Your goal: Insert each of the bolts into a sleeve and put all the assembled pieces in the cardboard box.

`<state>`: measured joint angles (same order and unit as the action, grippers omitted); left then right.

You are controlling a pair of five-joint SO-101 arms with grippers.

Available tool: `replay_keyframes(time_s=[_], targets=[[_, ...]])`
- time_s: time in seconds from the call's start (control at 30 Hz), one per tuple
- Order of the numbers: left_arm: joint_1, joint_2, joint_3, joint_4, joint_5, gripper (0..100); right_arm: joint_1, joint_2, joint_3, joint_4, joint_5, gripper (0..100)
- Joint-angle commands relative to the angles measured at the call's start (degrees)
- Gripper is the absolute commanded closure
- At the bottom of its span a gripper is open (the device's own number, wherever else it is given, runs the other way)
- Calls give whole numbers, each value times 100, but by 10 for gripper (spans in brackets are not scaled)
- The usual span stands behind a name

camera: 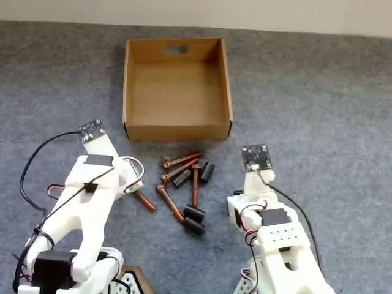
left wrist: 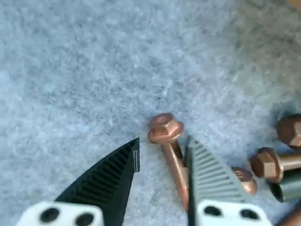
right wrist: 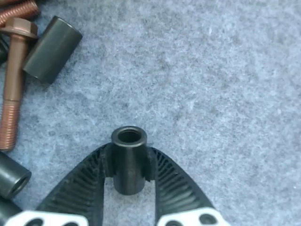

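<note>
Right gripper (right wrist: 128,153) clenched on a sleeve (right wrist: 127,175), lower centre of my wrist frame: short matte-black tube, smooth, hollow bore. Left gripper (left wrist: 163,143) spread around a bolt (left wrist: 167,129): coppery, flanged hex head, slim shank. Cardboard box (camera: 177,130) upper centre; fuzzy grey bench (camera: 306,92).

The counter (camera: 343,92) is covered by a grey, felt-like carpet (left wrist: 70,56) with a short, fuzzy nap. In the high view a pale cream strip (camera: 245,13) runs along its far edge; whether it is wall or bare surface cannot be told. The light is soft and even, and shadows are faint.
</note>
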<state>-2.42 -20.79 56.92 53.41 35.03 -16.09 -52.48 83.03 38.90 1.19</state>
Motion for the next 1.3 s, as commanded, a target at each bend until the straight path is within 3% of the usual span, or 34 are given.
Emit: replay_keyframes(time_s=[0.0, 0.07, 0.33, 0.47, 0.67, 0.83, 0.93, 1.27], targets=[[92, 4, -48, -70, -255, 957, -48, -84, -13, -92, -26, 992], [92, 4, -48, -79, -747, 995, -48, -84, -13, -92, -26, 992], [101, -48, -66, -70, -2295, 983, -48, -84, -13, -92, -26, 992], [505, -13, -180, -9, -3121, 982, -48, -84, -13, -92, -26, 992], [1218, -31, -215, 308, -3130, 982, -48, -84, -13, -92, -26, 992], [1235, -13, -189, 334, -3112, 939, -48, -84, -13, -92, -26, 992], [1235, -13, -189, 325, -2708, 892, -48, -84, -13, -92, -26, 992], [1235, -4, 75, 308, -2611, 893, -48, -84, -13, -92, -26, 992]])
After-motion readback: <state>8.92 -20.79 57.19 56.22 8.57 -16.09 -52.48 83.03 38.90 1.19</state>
